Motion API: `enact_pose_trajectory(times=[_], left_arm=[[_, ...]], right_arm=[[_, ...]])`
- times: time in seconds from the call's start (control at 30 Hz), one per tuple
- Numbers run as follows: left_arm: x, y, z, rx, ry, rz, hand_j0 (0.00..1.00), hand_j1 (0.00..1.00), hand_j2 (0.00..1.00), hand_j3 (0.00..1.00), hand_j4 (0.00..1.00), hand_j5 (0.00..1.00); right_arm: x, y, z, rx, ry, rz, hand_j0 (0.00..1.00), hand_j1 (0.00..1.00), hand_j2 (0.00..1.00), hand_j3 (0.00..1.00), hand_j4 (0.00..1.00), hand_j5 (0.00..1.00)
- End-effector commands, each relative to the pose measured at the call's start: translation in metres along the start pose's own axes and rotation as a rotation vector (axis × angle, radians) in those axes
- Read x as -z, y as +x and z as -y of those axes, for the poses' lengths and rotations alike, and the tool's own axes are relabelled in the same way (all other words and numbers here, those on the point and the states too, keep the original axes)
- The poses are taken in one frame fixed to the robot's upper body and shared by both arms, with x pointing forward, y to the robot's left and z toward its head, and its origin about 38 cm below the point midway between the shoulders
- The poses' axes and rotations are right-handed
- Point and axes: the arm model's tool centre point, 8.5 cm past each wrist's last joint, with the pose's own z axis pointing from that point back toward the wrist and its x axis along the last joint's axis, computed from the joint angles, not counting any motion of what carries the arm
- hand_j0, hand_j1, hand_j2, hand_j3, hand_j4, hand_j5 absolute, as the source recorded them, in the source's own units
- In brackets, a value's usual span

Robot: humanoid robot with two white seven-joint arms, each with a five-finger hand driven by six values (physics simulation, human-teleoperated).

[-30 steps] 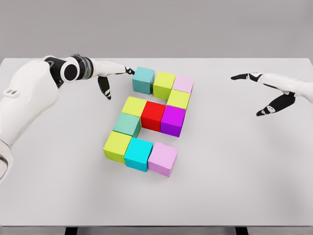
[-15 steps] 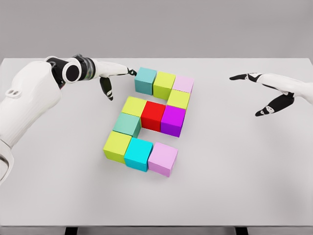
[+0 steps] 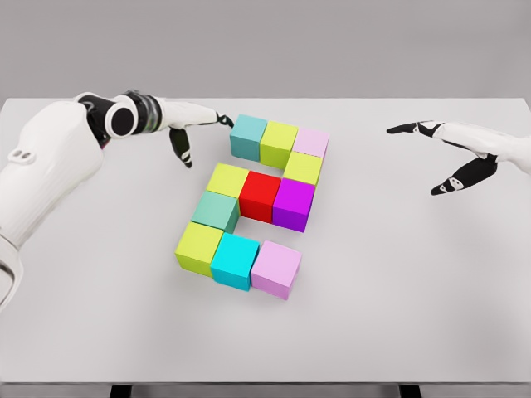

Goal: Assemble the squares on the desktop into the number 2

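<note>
Coloured cubes lie on the white table (image 3: 398, 282) in a shape like the number 2. The top row holds a teal cube (image 3: 248, 137), a lime cube (image 3: 280, 142) and a pale pink cube (image 3: 311, 143). Below come a yellow-green cube (image 3: 304, 168), then a purple (image 3: 294, 202), red (image 3: 260, 195) and lime cube (image 3: 226, 180). A green-teal cube (image 3: 216, 211) leads down to a lime (image 3: 199, 247), cyan (image 3: 235, 259) and lilac cube (image 3: 275, 268). My left hand (image 3: 199, 133) is open, one fingertip touching the teal cube's left side. My right hand (image 3: 431, 157) hovers open at the right.
The left hand has edged right, pushing the teal cube against the lime cube in the top row. The right hand has drifted slightly left.
</note>
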Motion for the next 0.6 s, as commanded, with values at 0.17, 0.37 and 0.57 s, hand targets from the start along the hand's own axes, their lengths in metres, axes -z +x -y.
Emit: enact_pose_trajectory(times=[0.17, 0.37, 0.57], left_arm=[[-0.025, -0.035, -0.006, -0.017, 0.026, -0.056, 1.0, 1.0, 1.0, 1.0, 1.0, 1.0], [-0.149, -0.062, 0.0, 0.079, 0.144, 0.214, 1.0, 1.0, 1.0, 1.0, 1.0, 1.0], [-0.154, -0.062, 0.028, 0.121, 0.113, 0.322, 1.0, 1.0, 1.0, 1.0, 1.0, 1.0]], right_arm=[[0.001, 0.007, 0.004, -0.007, -0.004, 0.019, 1.0, 1.0, 1.0, 1.0, 1.0, 1.0], [0.0, 0.006, 0.004, -0.008, -0.004, 0.015, 1.0, 1.0, 1.0, 1.0, 1.0, 1.0], [-0.005, 0.006, 0.011, -0.019, -0.015, 0.008, 1.0, 1.0, 1.0, 1.0, 1.0, 1.0]])
